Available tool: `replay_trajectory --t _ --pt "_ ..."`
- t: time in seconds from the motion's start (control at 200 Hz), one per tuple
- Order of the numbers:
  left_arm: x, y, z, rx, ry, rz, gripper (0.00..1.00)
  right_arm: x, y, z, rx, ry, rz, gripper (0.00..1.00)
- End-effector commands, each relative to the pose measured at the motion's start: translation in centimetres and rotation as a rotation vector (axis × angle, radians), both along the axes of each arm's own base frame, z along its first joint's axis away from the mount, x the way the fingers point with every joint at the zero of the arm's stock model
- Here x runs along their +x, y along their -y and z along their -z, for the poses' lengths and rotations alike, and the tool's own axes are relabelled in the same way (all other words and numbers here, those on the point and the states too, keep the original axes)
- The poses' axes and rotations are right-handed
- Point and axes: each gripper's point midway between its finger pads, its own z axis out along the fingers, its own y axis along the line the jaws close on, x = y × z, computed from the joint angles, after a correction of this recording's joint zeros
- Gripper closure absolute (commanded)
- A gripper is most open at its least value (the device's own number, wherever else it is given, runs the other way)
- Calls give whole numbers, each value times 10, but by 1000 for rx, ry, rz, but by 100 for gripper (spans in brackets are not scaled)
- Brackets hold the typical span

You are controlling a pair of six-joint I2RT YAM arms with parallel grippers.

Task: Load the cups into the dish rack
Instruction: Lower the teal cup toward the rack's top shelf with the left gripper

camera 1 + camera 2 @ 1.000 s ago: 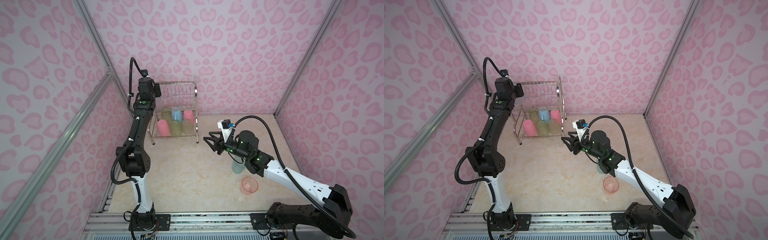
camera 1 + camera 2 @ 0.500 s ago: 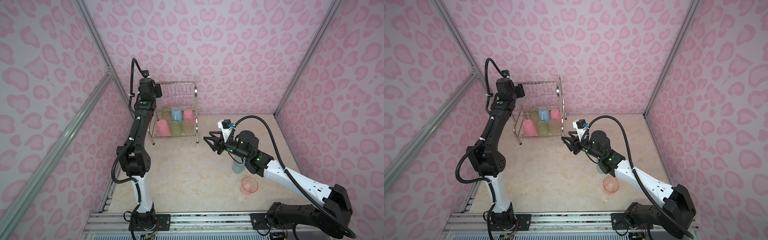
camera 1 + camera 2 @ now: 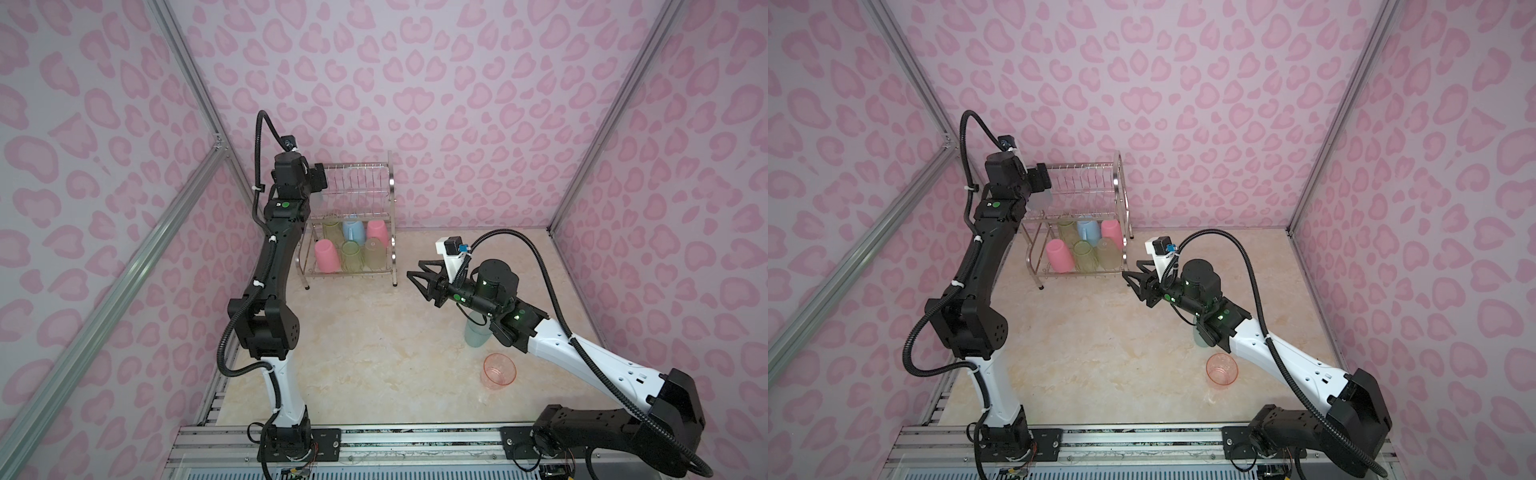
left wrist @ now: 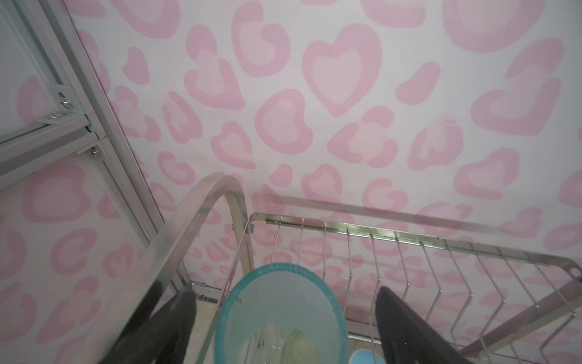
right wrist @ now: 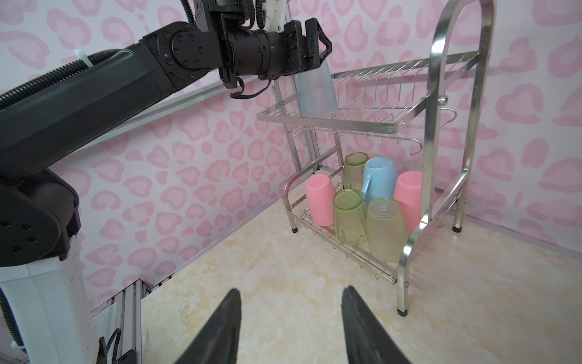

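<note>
The left gripper (image 4: pixel 285 293) is up at the dish rack (image 5: pixel 436 94), a tall two-tier chrome wire frame standing at the back of the cream marbled tabletop (image 3: pixel 374 332), and its jaws are spread wide. Between them sits a translucent teal plastic tumbler (image 4: pixel 280 324). In the left wrist view a gap shows on each side between the tumbler and the dark fingers (image 4: pixel 400 321), so the claw brackets the tumbler without gripping it. In the right wrist view that tumbler stands on the rack's upper wire shelf (image 5: pixel 324 121), at the end nearest the left arm. It stands wider end down and leans a little, with the claw directly above it. The right gripper (image 5: pixel 290 290) hangs over bare tabletop in front of the rack and points toward it. Its two fingers are clearly parted, with nothing between them, and they touch nothing. The lower wire shelf (image 5: pixel 346 249) holds six cups crowded together: two opaque pink tumblers (image 5: pixel 319 201), three translucent green tumblers (image 5: pixel 348 217) and a light-blue handled mug (image 5: pixel 379 176). In both top views two more cups stand on the tabletop, well apart from the rack. One is a second teal tumbler (image 3: pixel 473 336), partly hidden under the right arm. The other, nearer the camera, is a clear peach tumbler (image 3: pixel 498 371) standing mouth up.
</note>
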Motion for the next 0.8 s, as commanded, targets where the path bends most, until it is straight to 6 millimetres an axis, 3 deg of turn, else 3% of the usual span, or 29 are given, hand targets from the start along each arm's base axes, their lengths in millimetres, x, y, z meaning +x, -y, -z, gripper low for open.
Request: replay_trajectory --t 0.0,0.225,0.375,0.635,0.8 --pt "-9 1 -23 -8 49 15 9 2 0 0 2 1 12 49" --pt "-27 2 -43 -12 78 29 8 14 10 5 -19 -33 100 49" --pt "-44 3 -55 -45 102 34 7 26 21 20 -63 -88 190 50" --pt "-87 -6 -63 -110 130 -17 6 35 60 71 -287 -222 386 55" --pt "-123 -4 -52 -201 159 0 6 20 92 100 -507 -247 486 56"
